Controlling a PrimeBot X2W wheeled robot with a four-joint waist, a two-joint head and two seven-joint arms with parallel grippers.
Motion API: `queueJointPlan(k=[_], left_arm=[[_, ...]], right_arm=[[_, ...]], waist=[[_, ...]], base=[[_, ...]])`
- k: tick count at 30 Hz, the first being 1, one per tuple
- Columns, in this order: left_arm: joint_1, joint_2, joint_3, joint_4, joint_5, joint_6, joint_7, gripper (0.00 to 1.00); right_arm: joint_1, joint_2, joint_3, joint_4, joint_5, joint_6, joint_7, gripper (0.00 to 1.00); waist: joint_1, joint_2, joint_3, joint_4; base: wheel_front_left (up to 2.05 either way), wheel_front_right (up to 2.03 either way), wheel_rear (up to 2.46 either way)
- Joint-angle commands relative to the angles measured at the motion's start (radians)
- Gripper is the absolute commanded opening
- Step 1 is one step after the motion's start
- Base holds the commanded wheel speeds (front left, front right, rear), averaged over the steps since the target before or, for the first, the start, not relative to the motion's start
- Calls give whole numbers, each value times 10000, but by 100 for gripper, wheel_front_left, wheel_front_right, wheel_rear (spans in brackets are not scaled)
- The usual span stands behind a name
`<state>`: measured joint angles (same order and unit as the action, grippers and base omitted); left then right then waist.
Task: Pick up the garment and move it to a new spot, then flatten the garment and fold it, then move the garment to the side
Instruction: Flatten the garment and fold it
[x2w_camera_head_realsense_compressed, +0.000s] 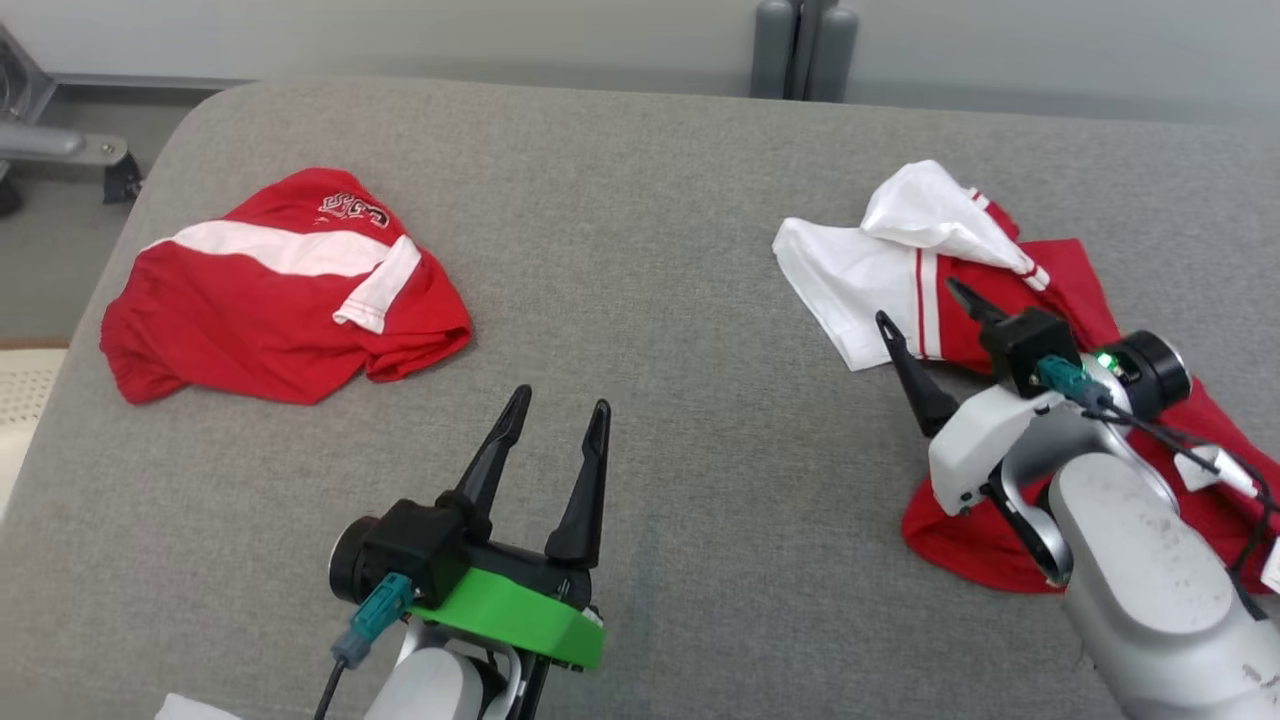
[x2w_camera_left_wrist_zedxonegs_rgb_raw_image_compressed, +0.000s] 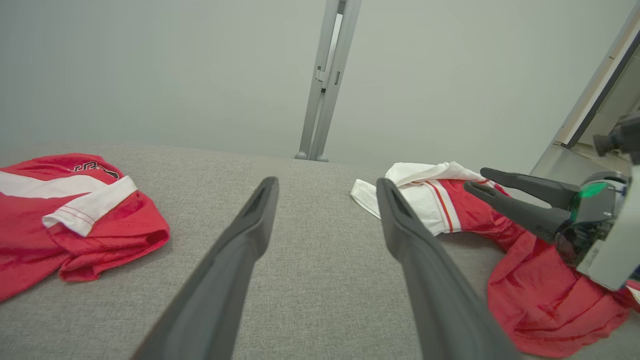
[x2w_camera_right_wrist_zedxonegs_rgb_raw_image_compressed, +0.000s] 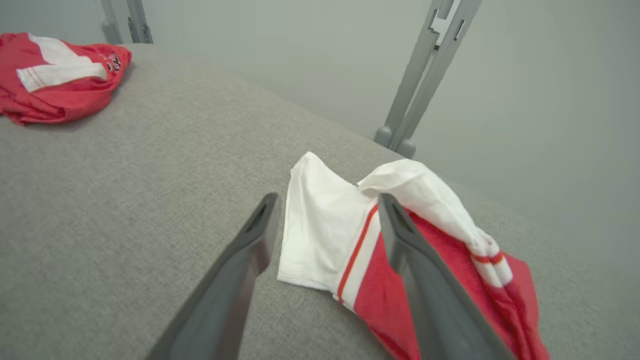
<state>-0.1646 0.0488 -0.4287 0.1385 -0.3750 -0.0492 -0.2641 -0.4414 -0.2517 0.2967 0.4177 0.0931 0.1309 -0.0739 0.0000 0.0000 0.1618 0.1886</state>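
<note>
Two released, left pincer (x2w_camera_head_realsense_compressed: 561, 398) over bare surface (x2w_camera_head_realsense_compressed: 650, 250), right pincer (x2w_camera_head_realsense_compressed: 917, 300) at garment (x2w_camera_head_realsense_compressed: 850, 265) edge

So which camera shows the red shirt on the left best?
The head view: the shirt lies whole and unobstructed, seen from above. The left wrist view cuts it off at the edge; the right wrist view shows it small, in a corner.

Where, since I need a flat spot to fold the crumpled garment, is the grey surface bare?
Bare: the middle of the grey surface, between the red garment at left and the crumpled garment at right, ahead of the left gripper. Crowded: the right side, under the right gripper.
</note>
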Motion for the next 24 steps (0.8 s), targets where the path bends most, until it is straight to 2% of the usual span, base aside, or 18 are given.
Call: queueJointPlan(k=[1,9,13,17,18,19,24], left_arm=[[-249,33,-119,-18,-130,61,-6,100],[-432,32,-514,-80,-453,250,-6,100],[-422,32,-581,-95,-561,309,-6,100],[-409,32,-624,-133,-643,323,-6,100],[-410,32,-639,-140,-659,319,-6,100],[-416,32,-660,-146,-677,307,-6,100],[-446,32,-676,-147,-708,285,-5,100]], right_arm=[[-463,-207,168,393,33,-2,202,100],[-2400,-1077,1364,2679,-145,-4,1116,100],[-2982,-1280,1942,3593,-229,-4,1579,100],[-3419,-1281,2066,4292,-359,-5,1706,100],[-3505,-1280,2047,4423,-382,-5,1697,46],[-3623,-1257,2022,4556,-438,-5,1640,0],[-3924,-1018,1976,5034,-390,-5,1342,0]], waist=[[0,0,726,876],[0,0,1065,1907],[0,0,1076,2155],[0,0,1118,2232],[0,0,1130,2238],[0,0,1143,2243],[0,0,1149,2188]], base=[[0,0,0],[0,0,0],[0,0,0],[0,0,0],[0,0,0],[0,0,0],[0,0,0]])
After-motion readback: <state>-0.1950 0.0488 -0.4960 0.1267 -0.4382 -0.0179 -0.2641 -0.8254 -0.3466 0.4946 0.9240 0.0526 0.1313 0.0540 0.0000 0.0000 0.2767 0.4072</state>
